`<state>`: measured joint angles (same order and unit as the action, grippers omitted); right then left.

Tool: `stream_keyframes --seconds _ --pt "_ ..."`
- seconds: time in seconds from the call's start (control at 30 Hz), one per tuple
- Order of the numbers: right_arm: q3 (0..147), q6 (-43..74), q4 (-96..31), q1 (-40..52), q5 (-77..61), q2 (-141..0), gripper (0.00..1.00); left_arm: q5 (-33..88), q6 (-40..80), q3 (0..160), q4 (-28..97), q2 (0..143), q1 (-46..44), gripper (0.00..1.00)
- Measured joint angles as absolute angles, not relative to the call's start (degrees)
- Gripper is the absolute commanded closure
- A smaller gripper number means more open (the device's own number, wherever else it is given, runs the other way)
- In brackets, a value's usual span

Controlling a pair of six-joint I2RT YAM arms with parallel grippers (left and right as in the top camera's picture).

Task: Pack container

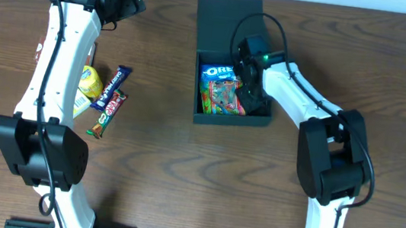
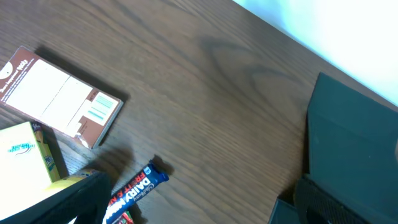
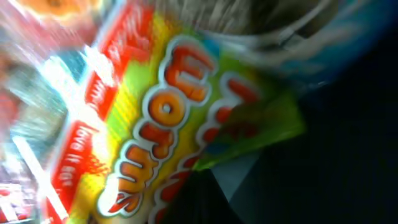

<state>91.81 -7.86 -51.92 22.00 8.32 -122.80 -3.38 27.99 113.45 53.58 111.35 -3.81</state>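
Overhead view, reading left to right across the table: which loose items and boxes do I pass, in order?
yellow packet → Dairy Milk bar → container. The second bar under the Dairy Milk bar, and the packets inside the container, overlap too much to place.

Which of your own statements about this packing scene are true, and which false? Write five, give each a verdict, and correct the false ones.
1. The container has its lid open. True.
2. The Oreo packet lies on the table. False: it lies inside the container.
3. The right fingers reach down into the container. True.
4. The Dairy Milk bar is already packed. False: it lies on the table, left of the container.
5. The left fingers grip a snack. False: they are open and empty.
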Motion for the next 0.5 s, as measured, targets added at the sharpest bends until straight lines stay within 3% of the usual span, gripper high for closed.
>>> stream_keyframes --seconds 0.13,0.17,0.23,0.27,0.5 --pt "97.4 -7.7 -53.8 22.0 7.9 -121.6 0.99 -3.3 27.3 113.4 53.9 111.4 -3.8 0.03" --pt "98.0 -7.7 -54.5 22.0 6.7 -120.7 0.99 -3.3 27.0 113.4 54.0 111.4 -3.8 0.13" --pt "98.3 -7.7 -55.3 22.0 4.9 -119.9 0.99 -2.8 26.9 113.1 54.8 111.4 -3.9 0.82" --pt "98.5 -7.7 -55.7 22.0 4.0 -119.7 0.99 -2.1 26.5 112.4 55.2 111.3 -3.9 0.94" --pt "97.5 -7.8 -54.7 22.0 -1.8 -119.5 0.99 10.0 25.8 96.8 49.5 112.8 -7.7 0.94"
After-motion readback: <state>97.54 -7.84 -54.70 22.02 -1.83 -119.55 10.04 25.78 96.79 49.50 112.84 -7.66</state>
